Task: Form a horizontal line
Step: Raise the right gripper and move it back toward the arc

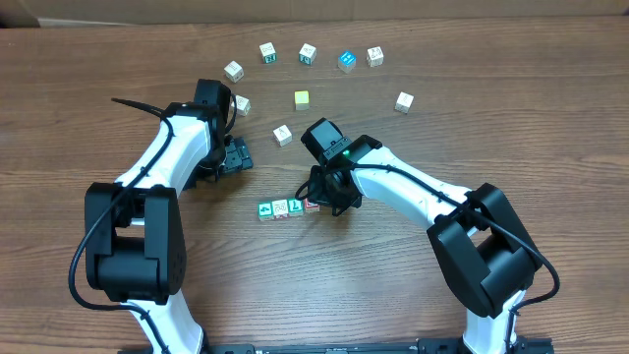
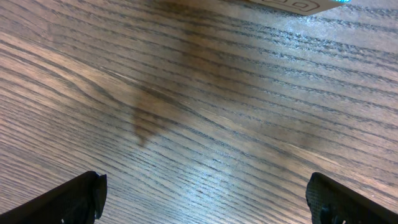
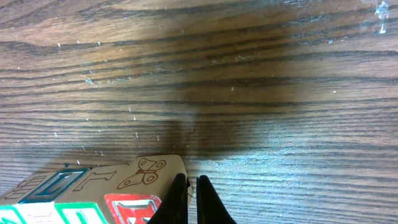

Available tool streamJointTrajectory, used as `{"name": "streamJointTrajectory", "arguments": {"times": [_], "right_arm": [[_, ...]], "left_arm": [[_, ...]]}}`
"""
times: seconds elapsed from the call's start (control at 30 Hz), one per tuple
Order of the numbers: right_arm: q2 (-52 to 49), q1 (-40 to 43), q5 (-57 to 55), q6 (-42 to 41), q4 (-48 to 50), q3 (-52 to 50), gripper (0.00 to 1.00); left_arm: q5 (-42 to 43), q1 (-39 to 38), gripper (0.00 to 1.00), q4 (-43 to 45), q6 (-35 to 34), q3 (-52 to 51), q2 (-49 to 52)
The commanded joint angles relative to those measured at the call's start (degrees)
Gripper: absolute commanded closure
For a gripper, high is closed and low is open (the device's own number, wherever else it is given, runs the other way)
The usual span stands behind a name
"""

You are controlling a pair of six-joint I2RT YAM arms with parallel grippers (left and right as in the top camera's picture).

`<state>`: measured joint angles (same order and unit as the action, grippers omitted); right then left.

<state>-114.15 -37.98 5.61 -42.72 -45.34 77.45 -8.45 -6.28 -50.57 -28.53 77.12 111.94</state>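
**Surface:** wood-grain table, brown w/ dark streaked grain. Soft glare patch in left wrist view. Pale strip beyond far edge, upper-left corner; rest of room out of frame.

**Task item:** horizontal line, 4 cubes side by side, approx. centre of table, between the two arms. Order from robot's left: green cube w/ white mark, white cube, green "7" cube, red-faced cube.

**Right gripper**: fingers pressed together, nothing pinched. Tips at red-faced end of row; touching or just beside, can't tell.

**Left gripper**: fingers spread wide, bare table between them. Sits apart from row, up and to robot's left of it.

**Other:** loose cubes in an arc on far side, incl. blue cube and yellow cube.

**Hidden / cut off:**
- Overhead: right fingertips masked by own wrist; letters on far cubes too small to read; one loose cube part-covered by left arm.
- Right wrist view: row cropped at lower-left corner, outline drawing on far side face of end cube, subj. unclear.
- Left wrist view: only finger ends show, at bottom corners; pale printed object cropped by top edge, unidentified.
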Motion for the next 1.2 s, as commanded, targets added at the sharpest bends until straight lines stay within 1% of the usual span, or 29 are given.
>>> {"name": "streamJointTrajectory", "arguments": {"times": [0.0, 0.73, 1.17], "right_arm": [[0.66, -0.33, 0.11, -0.81, 0.11, -0.35, 0.96], [0.66, -1.07, -0.11, -0.7, 0.48, -0.35, 0.96], [0.66, -0.9, -7.78, -0.55, -0.13, -0.35, 0.94]], "left_arm": [[-0.7, -0.11, 0.01, 0.07, -0.2, -0.17, 0.57], [-0.7, -0.11, 0.0, 0.07, -0.2, -0.17, 0.57], [-0.7, -0.11, 0.0, 0.07, -0.2, -0.17, 0.57]]}}
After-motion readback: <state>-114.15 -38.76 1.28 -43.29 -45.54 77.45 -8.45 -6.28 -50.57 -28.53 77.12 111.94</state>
